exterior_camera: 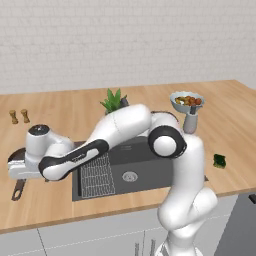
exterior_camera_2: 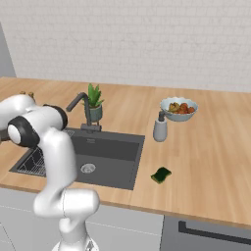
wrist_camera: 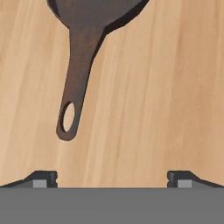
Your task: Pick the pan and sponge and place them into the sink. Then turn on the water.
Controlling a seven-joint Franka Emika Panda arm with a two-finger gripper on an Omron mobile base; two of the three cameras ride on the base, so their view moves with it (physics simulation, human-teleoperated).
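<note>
The dark pan [wrist_camera: 83, 52] lies on the wooden counter left of the sink [exterior_camera: 145, 157], its long handle with a hanging hole pointing toward me in the hand view. My gripper [wrist_camera: 111, 178] hovers over the handle's end, open, its tips wide apart with only bare wood between them. From the left base view the white hand covers most of the pan [exterior_camera: 18, 190], leaving the handle showing. The green sponge [exterior_camera: 219, 160] rests on the counter right of the sink [exterior_camera_2: 115, 152], also seen as the sponge [exterior_camera_2: 161, 174] near the front edge. The faucet [exterior_camera_2: 82, 110] stands behind the basin, no stream running.
A wire rack [exterior_camera: 96, 175] sits in the sink's left part beside the drain [exterior_camera: 129, 176]. Behind the basin are a potted plant [exterior_camera_2: 94, 100], a soap dispenser [exterior_camera_2: 160, 128] and a fruit bowl [exterior_camera_2: 179, 109]. Two small shakers [exterior_camera: 19, 116] stand at the far left.
</note>
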